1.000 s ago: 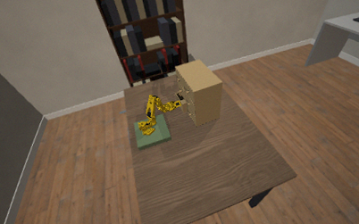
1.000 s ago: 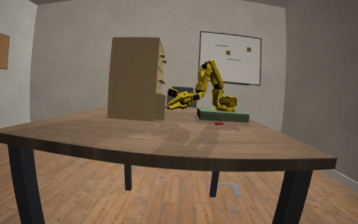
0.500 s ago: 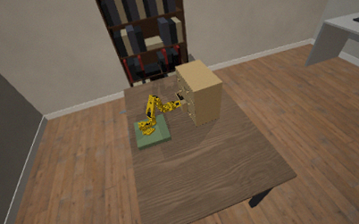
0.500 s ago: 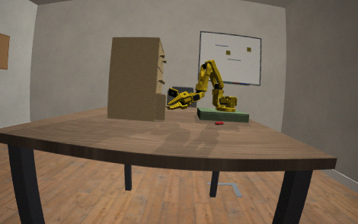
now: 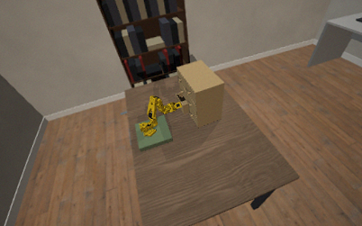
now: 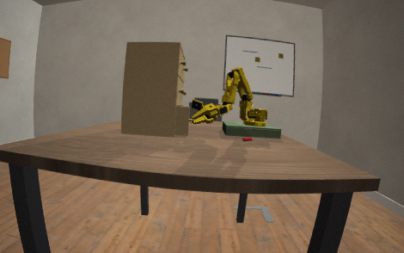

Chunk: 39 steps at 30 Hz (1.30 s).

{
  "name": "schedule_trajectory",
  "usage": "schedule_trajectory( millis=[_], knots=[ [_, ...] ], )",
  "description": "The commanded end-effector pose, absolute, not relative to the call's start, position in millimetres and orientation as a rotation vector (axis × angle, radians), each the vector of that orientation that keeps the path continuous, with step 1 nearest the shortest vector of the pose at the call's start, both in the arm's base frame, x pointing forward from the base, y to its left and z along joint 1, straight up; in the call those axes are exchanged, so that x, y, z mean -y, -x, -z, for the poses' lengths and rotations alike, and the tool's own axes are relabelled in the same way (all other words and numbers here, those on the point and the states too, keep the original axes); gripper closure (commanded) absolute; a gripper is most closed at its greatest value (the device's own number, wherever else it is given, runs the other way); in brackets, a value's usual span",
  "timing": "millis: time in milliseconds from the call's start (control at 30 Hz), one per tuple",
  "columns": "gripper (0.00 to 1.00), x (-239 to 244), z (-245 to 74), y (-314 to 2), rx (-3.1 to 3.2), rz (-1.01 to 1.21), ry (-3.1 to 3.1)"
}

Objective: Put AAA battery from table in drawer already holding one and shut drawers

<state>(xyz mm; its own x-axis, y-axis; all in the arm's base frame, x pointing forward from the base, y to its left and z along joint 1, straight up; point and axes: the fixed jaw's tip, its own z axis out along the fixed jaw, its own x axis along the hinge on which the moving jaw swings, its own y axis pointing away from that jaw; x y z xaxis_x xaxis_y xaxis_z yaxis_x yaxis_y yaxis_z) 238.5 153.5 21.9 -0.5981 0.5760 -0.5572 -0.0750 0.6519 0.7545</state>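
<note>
A tan drawer cabinet (image 5: 202, 93) stands on the table, with its drawer fronts facing my arm; it also shows in the exterior view (image 6: 152, 88). Its lowest drawer (image 6: 182, 120) is pulled out a little. The drawers above it look shut, and their small knobs (image 6: 184, 64) show. My gripper (image 6: 192, 120) reaches low to the front of that lowest drawer and is shut on its handle; it also shows in the top view (image 5: 183, 101). A small red object (image 6: 247, 138), which looks like the battery, lies on the table in front of my base. What the drawers hold is hidden.
My arm stands on a green base plate (image 5: 153, 135) to the left of the cabinet. The table's back edge is close behind the cabinet. A bookshelf (image 5: 145, 31) stands behind the table, and a whiteboard (image 6: 260, 65) hangs on the far wall.
</note>
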Motion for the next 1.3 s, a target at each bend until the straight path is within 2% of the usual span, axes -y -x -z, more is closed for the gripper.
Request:
schedule_trajectory(
  millis=[0,1267],
  knots=[
    [1.0,-160.3,-23.5,-230.7,-2.028,-0.998,-0.357],
    [1.0,-159.7,-23.5,-220.8,-2.035,-1.009,-0.339]
  ],
)
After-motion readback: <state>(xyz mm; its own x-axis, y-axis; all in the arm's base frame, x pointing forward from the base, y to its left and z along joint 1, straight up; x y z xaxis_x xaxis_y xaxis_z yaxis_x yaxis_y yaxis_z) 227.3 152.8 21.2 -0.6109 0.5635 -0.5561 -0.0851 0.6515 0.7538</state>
